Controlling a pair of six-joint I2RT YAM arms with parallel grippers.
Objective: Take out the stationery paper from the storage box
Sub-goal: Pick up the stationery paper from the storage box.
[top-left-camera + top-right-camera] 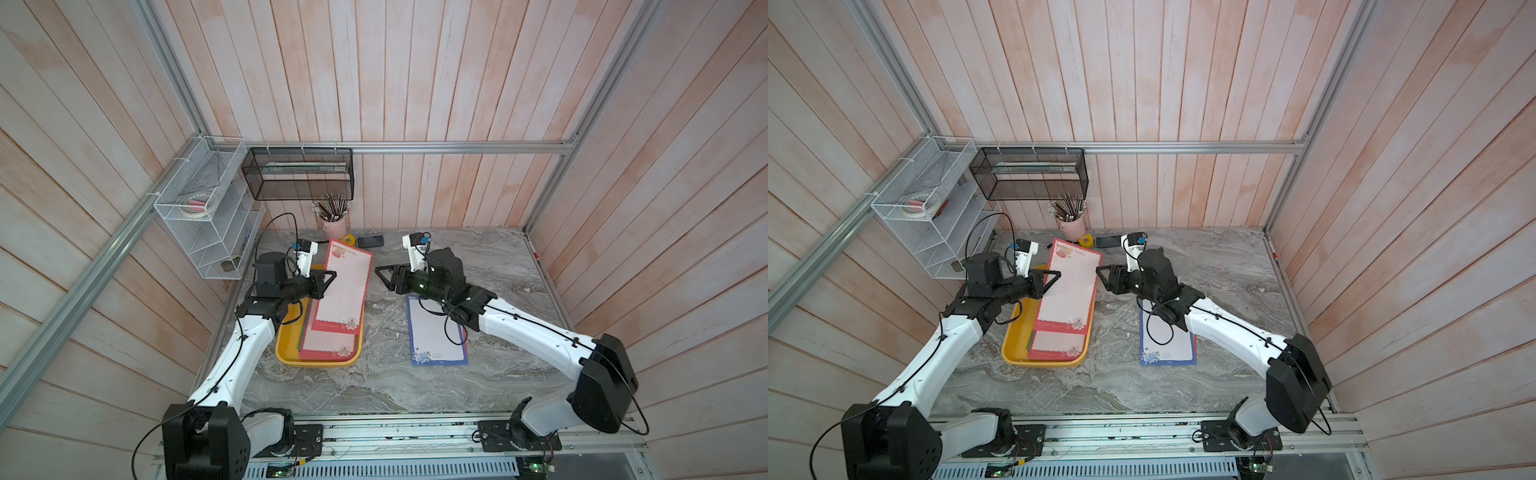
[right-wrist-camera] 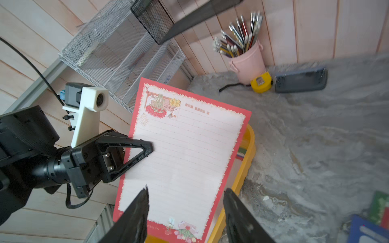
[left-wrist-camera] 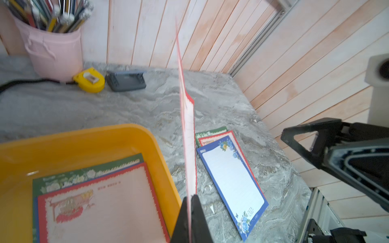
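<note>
— Where is the stationery paper?
— One red-bordered sheet [image 1: 347, 286] hangs tilted above the yellow storage box [image 1: 286, 353]. The left gripper [image 1: 330, 276] pinches its edge. A stack of sheets [image 1: 328, 347] lies in the box, and a blue-bordered sheet [image 1: 436, 336] lies on the marble table [image 1: 498, 374].
— The right gripper [image 1: 380, 272]?
— Jaws apart, empty, just beside the held sheet's opposite edge.
— Any writing?
— A printed header, too blurred to read.

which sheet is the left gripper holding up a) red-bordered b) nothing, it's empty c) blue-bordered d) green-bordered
a: the left gripper has its jaws shut on the edge of the red-bordered sheet, raised above the yellow storage box, while the blue-bordered sheet lies flat on the table.
</note>
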